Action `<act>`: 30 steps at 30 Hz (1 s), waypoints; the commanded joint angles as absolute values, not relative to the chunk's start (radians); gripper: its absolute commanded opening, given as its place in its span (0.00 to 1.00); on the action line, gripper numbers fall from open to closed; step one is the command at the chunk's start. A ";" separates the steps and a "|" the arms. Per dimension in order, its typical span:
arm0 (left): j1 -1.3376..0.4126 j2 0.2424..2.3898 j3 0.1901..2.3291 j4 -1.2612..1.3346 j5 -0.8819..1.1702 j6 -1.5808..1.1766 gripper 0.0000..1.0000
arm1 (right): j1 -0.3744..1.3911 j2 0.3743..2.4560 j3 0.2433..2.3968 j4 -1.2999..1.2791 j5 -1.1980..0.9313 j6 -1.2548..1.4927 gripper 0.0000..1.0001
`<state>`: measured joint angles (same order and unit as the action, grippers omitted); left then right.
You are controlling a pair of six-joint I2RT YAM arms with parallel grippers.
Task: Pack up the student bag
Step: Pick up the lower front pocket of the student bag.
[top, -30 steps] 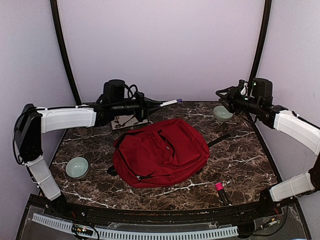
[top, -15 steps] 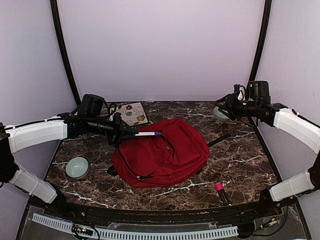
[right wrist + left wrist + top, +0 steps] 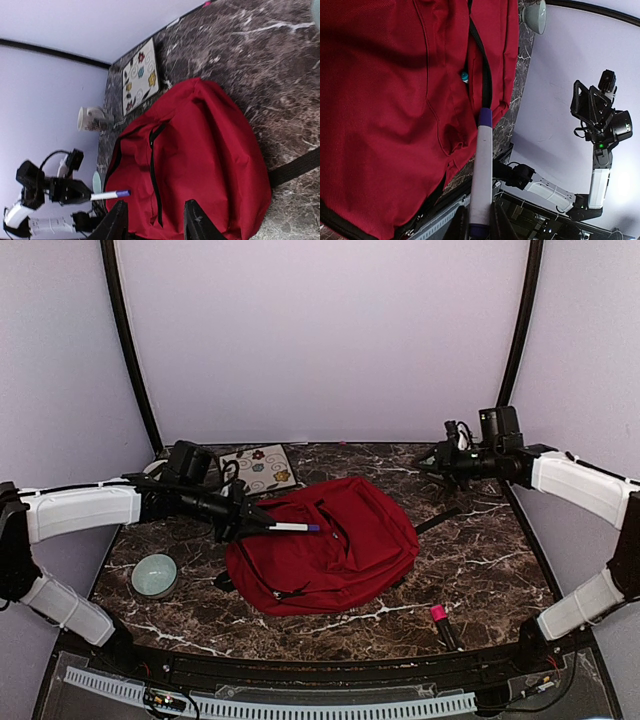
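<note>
From above, you see the student bag [image 3: 330, 550] lying mid-table. Your left gripper [image 3: 248, 522] is over its left edge, jaws clamped on a white marker [image 3: 293, 527] that points right. Your right gripper [image 3: 432, 460] hangs at the far right. Your left wrist view shows the marker's purple cap near the bag's black zip. Your right wrist view shows spread, empty jaws above the bag.
</note>
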<state>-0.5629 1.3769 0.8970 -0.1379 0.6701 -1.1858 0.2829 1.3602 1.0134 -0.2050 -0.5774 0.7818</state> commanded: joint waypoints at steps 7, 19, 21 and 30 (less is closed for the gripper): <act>-0.556 1.560 1.010 -0.051 0.784 -1.107 0.00 | 0.515 1.637 1.286 -0.547 -0.646 0.449 0.38; -0.557 1.682 1.086 -0.164 0.775 -0.997 0.00 | 0.711 1.895 1.509 -0.711 -0.447 0.250 0.40; -0.556 1.684 1.085 -0.164 0.773 -0.993 0.00 | 0.728 1.925 1.539 -0.731 -0.419 0.237 0.40; -0.557 1.720 1.129 -0.176 0.783 -0.967 0.00 | 0.757 1.979 1.564 -0.739 -0.329 0.214 0.33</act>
<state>-0.5629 1.7046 1.0912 -0.1528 0.7670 -1.0035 0.7422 1.9743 1.5356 -0.7200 -0.3935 0.2447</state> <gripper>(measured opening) 0.135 0.360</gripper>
